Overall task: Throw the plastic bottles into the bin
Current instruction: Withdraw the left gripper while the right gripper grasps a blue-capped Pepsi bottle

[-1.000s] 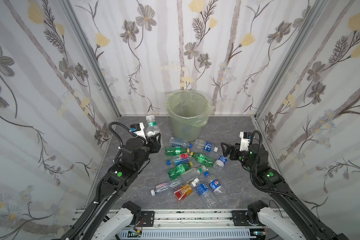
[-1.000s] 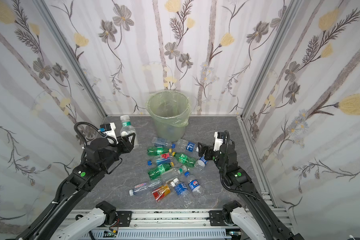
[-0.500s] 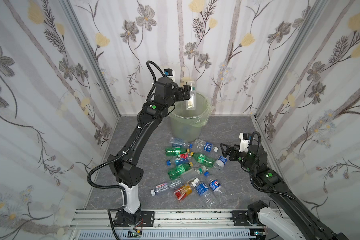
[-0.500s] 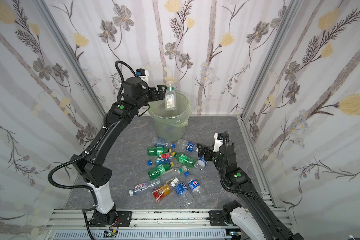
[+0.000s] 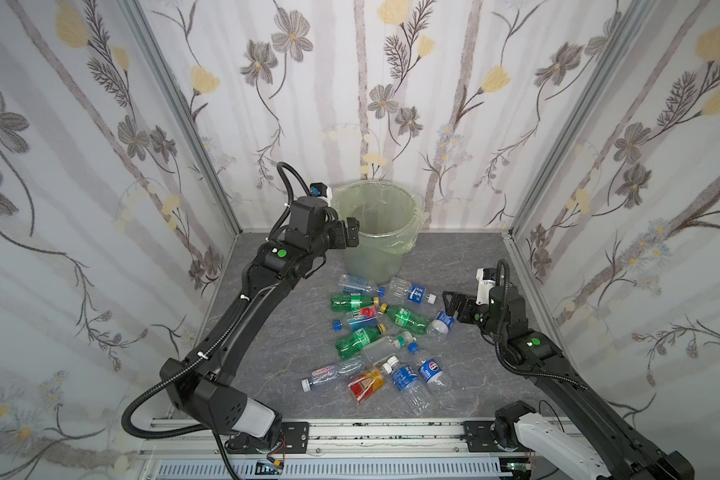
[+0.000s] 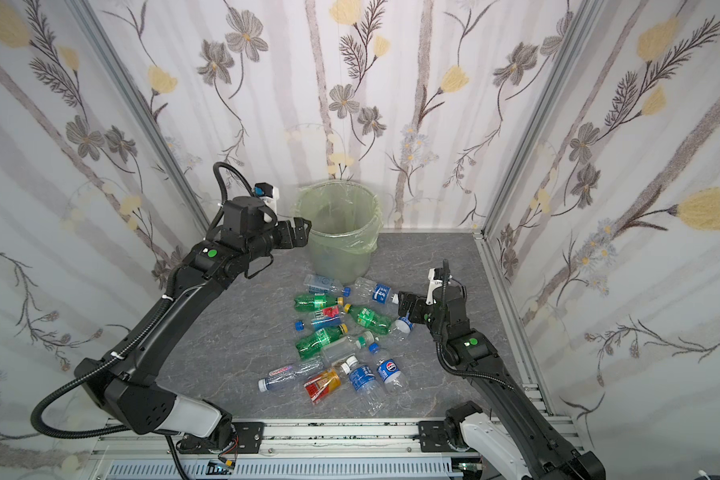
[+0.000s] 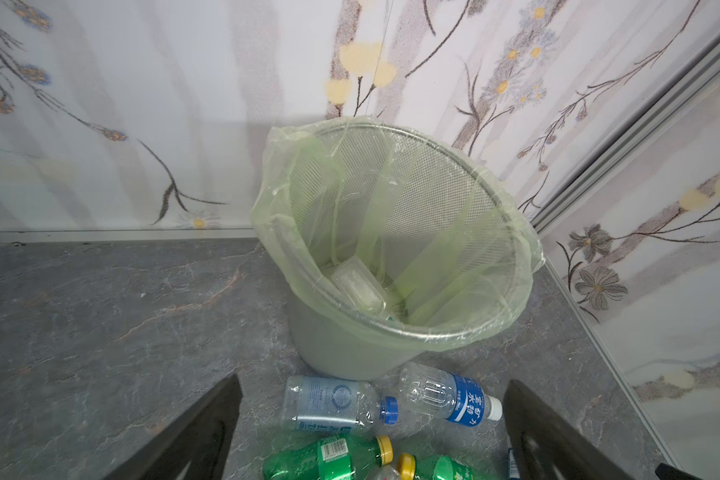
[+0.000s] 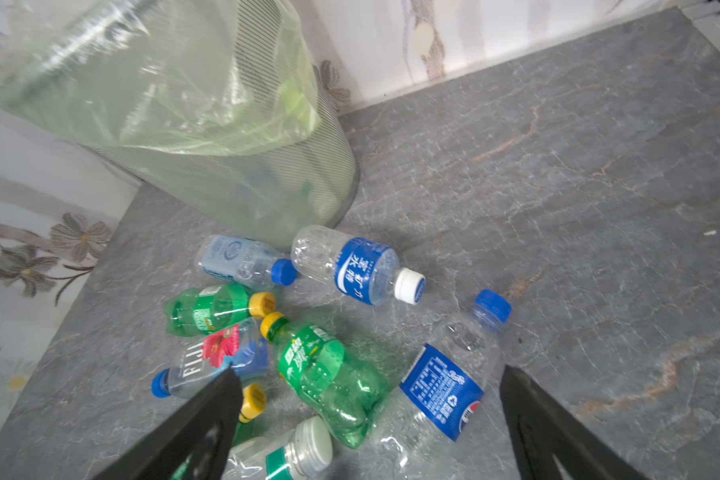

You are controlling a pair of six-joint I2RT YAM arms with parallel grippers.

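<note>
**Standing open beside the bin, the left jaws hold nothing**

The bin [image 5: 368, 262] is just ahead of the left gripper [image 5: 347, 235], whose jaws are spread wide and empty by the near side of its rim. A thin yellow-green bag [image 7: 267, 208] lines the bin and folds over the rim. In the left wrist view a clear bottle [image 7: 358, 286] lies on its side at the bottom. The right wrist view shows blurred blue and green shapes through the mesh wall, but what they are cannot be told.

The other plastic bottles [image 5: 354, 343] lie scattered on the floor between the two grippers. The nearest ones are at the bin's foot, ahead of and below the left jaws. The right gripper [image 5: 450, 308] hangs low at the edge of the heap with its jaws apart and empty. A blue-labelled bottle [image 8: 441, 386] lies ahead of them, in line with the gap.

Half a second ago the left gripper was raised over the bin's mouth with a clear bottle at its jaws. Now it is lower, back off the rim and bare, and the bottle is inside. The right gripper has hardly moved, and the heap lies as it did.

The floor [image 5: 292, 345] is grey stone-patterned sheet with rusty veins. The walls [image 5: 433, 104] carry pale wallpaper with grey and yellow flowers, joined by aluminium corner posts [image 5: 182, 116]. Both arms rise from a metal rail [image 5: 391, 432] along the near edge.
</note>
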